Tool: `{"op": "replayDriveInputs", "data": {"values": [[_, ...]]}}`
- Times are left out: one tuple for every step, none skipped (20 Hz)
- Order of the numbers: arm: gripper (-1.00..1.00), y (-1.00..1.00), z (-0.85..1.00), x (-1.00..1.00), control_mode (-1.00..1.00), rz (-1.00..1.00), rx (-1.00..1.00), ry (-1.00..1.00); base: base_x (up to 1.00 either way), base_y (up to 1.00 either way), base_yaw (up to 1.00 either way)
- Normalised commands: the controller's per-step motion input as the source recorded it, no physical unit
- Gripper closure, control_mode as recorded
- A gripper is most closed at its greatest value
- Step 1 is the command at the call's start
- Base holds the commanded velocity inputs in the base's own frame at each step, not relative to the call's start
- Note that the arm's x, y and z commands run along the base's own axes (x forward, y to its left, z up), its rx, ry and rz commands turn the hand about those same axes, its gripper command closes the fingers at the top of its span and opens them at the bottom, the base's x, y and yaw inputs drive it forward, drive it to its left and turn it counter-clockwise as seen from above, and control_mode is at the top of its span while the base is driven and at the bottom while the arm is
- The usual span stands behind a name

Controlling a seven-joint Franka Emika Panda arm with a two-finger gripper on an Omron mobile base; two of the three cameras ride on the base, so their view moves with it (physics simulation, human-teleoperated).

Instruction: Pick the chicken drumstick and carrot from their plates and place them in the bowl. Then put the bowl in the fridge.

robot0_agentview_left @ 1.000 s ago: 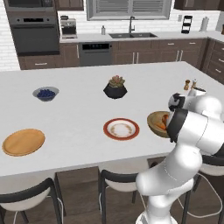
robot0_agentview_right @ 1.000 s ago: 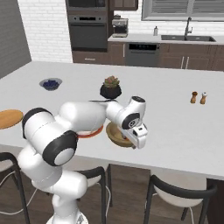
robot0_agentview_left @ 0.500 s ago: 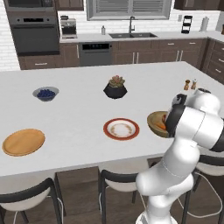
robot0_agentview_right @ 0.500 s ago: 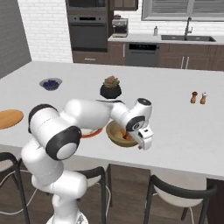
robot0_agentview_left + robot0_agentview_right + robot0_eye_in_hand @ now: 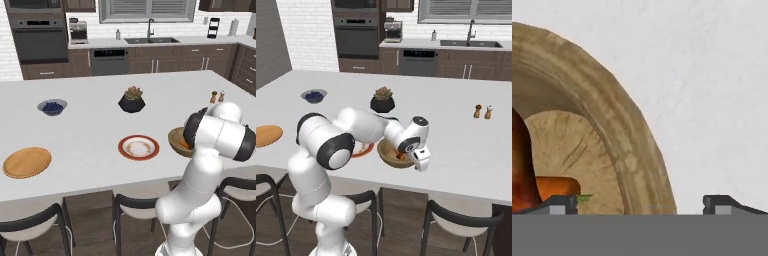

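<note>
In the left base view the arm rises at the right and bends over the near edge of the white counter [image 5: 100, 125], hiding part of the bowl [image 5: 176, 139], where a bit of orange shows at its inner side. The red-rimmed plate [image 5: 138, 147] lies bare just left of the bowl, and the wooden plate [image 5: 27, 162] lies bare well off at the far left. Behind them stand a pot with a succulent [image 5: 132, 100], a small bowl of blueberries [image 5: 52, 106], and two shakers [image 5: 217, 96] to the right. In the right base view the gripper [image 5: 420, 159] hangs at the bowl's [image 5: 387, 155] near right rim, at the counter's front edge, with the carrot [image 5: 400, 156] visible inside; the red-rimmed plate [image 5: 363, 150] peeks out behind the arm and the wooden plate [image 5: 266, 135] sits at the left edge. In the hand view the fingertips [image 5: 561, 202] stand spread wide, one over the bowl's inside and the other outside its rim [image 5: 627, 145] over bare counter, pinching nothing; the drumstick [image 5: 522, 170] and the carrot [image 5: 557, 187] lie together in the bowl [image 5: 572, 145].
</note>
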Motion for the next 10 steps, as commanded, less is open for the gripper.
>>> {"op": "replayDriveInputs", "data": {"values": [[-1.00,0.00,-0.41,0.21,-1.00,-0.04,0.00,0.00,0.00,0.00,0.00],[-1.00,0.00,-0.49,0.13,-1.00,-0.03,0.00,0.00,0.00,0.00,0.00],[-1.00,0.00,-0.46,0.07,-1.00,-0.01,0.02,0.00,0.00,0.00,0.00],[-1.00,0.00,-0.36,0.07,-1.00,0.00,0.03,0.00,0.00,0.00,0.00],[1.00,0.00,-0.24,0.10,-1.00,0.00,0.03,0.00,0.00,0.00,0.00],[1.00,0.00,-0.01,0.04,-1.00,0.00,0.05,0.00,0.00,0.00,0.00],[1.00,0.00,0.00,0.00,-1.00,0.00,0.00,0.00,0.00,0.00,0.00],[1.00,0.00,0.00,0.00,-1.00,0.00,0.00,0.00,0.00,0.00,0.00],[1.00,0.00,0.00,0.00,-1.00,0.00,0.00,0.00,0.00,0.00,0.00],[1.00,0.00,0.00,0.00,-1.00,0.00,0.00,0.00,0.00,0.00,0.00]]}}
